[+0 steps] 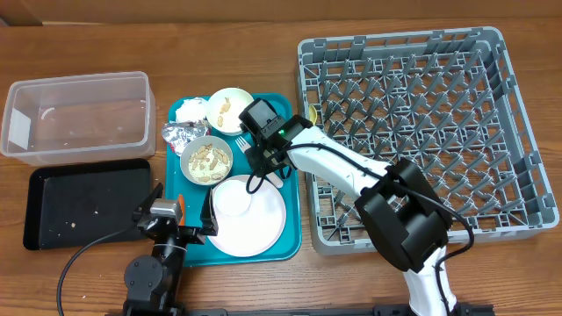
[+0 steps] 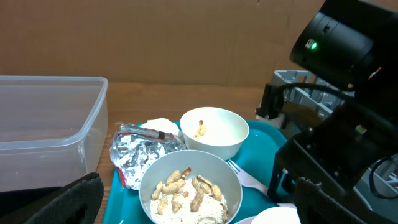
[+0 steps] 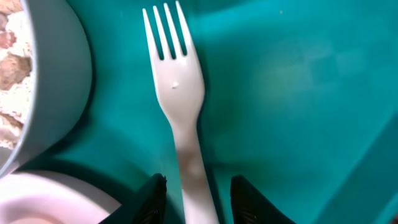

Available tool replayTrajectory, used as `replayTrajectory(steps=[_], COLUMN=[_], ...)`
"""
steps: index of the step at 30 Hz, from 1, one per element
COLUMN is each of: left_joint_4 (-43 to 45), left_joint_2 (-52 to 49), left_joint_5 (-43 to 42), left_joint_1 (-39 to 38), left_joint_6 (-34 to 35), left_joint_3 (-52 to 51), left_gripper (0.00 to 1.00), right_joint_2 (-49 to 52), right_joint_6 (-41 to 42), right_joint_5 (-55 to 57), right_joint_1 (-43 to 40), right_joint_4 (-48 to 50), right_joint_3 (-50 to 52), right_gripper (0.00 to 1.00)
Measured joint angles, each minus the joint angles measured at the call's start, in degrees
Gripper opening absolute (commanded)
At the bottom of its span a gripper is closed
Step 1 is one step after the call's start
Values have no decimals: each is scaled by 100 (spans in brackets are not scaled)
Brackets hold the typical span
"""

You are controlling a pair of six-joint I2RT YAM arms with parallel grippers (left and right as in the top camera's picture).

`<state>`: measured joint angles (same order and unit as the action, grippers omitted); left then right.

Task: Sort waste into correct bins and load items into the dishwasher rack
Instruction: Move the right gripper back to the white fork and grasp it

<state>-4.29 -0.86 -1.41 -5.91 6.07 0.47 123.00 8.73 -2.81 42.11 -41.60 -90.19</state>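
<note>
On the wood-grain table (image 1: 228, 44) I have 4 containers laid out: a clear tub (image 1: 79, 81) at far left, a black tray (image 1: 88, 206) in front of it with a few pale crumbs on its floor, a teal tray (image 1: 200, 254) in the middle, and the grey rack (image 1: 421, 132) filling the right side. From the left wrist camera, a plain brown backing rises behind the table; I can make out nothing more of the room.

The teal tray carries 2 bowls: 1 bowl of peanuts (image 1: 207, 160) and, behind it, 1 bowl (image 1: 230, 107) with a couple of scraps inside. A napkin (image 1: 189, 110) and crumpled foil (image 1: 183, 134) lie at its left edge, and a plate (image 1: 248, 215) sits at its near end.

The fork (image 3: 180, 93) lies flat on the teal, just right of the peanut bowl, tines pointing away from the wrist camera. My right gripper (image 3: 198, 202) is down over the handle, fingers partly parted and straddling it; teal shows on both sides, so nothing is pinched.

My left gripper (image 1: 180, 209) hangs at the tray's near left corner, spread wide and carrying nothing.
</note>
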Motion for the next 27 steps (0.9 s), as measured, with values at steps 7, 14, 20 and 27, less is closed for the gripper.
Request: replayTrajectory(steps=[7, 14, 20, 27], left_joint_4=[0, 0, 0, 0], left_joint_2=[0, 0, 0, 0], left_joint_5=[-2, 0, 0, 0], left_joint_1=[0, 0, 0, 0], left_joint_6=[2, 0, 0, 2], left_joint_3=[0, 0, 0, 0], left_gripper=[100, 100, 100, 100], right_joint_2=[131, 157, 157, 157], right_joint_6=[-98, -133, -149, -125], right_joint_5=[81, 428, 774, 905], right_joint_1=[4, 4, 7, 37], right_joint_4=[52, 39, -122, -557], right_joint_3=[0, 0, -4, -122], right_gripper=[34, 16, 11, 7])
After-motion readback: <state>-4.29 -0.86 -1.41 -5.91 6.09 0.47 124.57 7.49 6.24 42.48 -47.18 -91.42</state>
